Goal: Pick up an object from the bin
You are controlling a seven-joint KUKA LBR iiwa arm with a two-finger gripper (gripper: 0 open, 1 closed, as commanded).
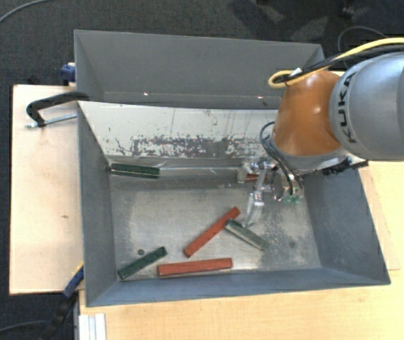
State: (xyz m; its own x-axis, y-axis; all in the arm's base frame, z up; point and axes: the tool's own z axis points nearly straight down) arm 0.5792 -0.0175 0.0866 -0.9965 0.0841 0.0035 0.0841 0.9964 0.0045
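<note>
Six bars [211, 233] on scuffed bin floor [174, 211]; gripper [257, 207] near grey-green bar [247, 236], opening untellable; dark carpet [188, 6] outside.

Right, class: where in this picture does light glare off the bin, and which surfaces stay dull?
Camera view: glare whitens the bin's far wall, brightest towards its top edge; the floor carries a fainter, speckled sheen; the left wall stays flat, dull grey.
</note>
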